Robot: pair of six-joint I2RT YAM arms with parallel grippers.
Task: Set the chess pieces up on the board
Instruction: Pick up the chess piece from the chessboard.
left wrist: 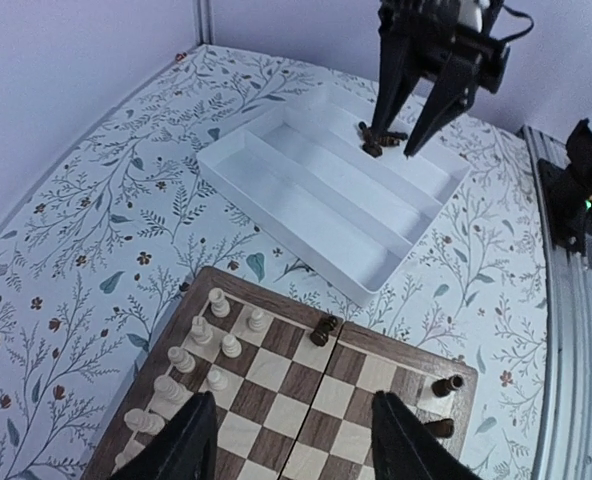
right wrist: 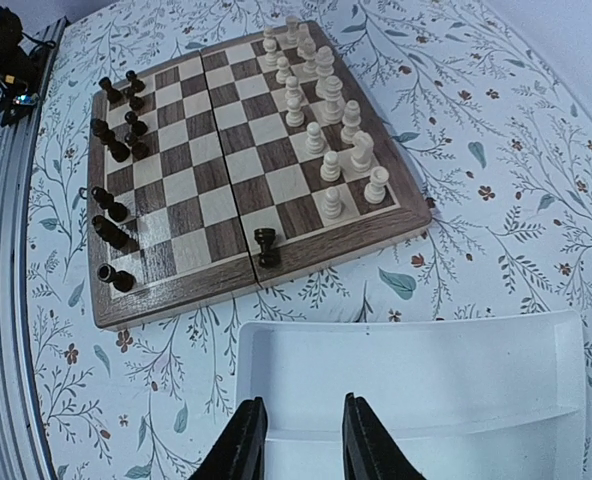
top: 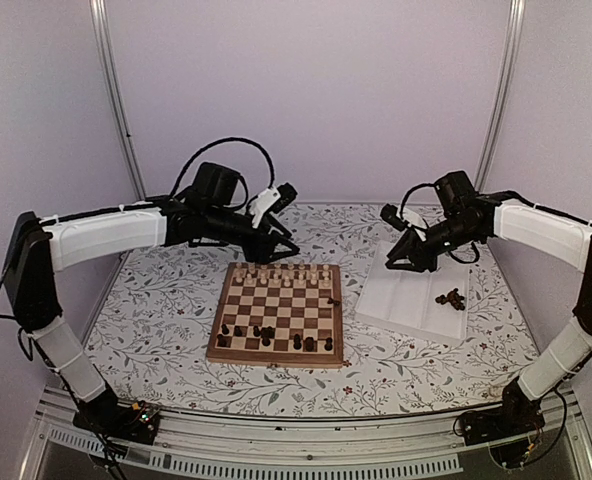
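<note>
Your left gripper [left wrist: 291, 405] hangs over the board [top: 276, 357], jaws apart, nothing between them. Your right gripper [right wrist: 304, 405] is over the white tray [top: 401, 300], jaws parted, empty. A heap of dark chess pieces [top: 450, 297] lies in that tray nearby. More dark ones stand along the board's near rows, and one sits on its tray-side border. Pale chessmen [top: 281, 275] crowd the far rows.

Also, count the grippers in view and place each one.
2. The left gripper hangs open above the far edge of the chessboard; the right gripper hangs open over the white tray, near the dark chess pieces in it. None hidden.
</note>
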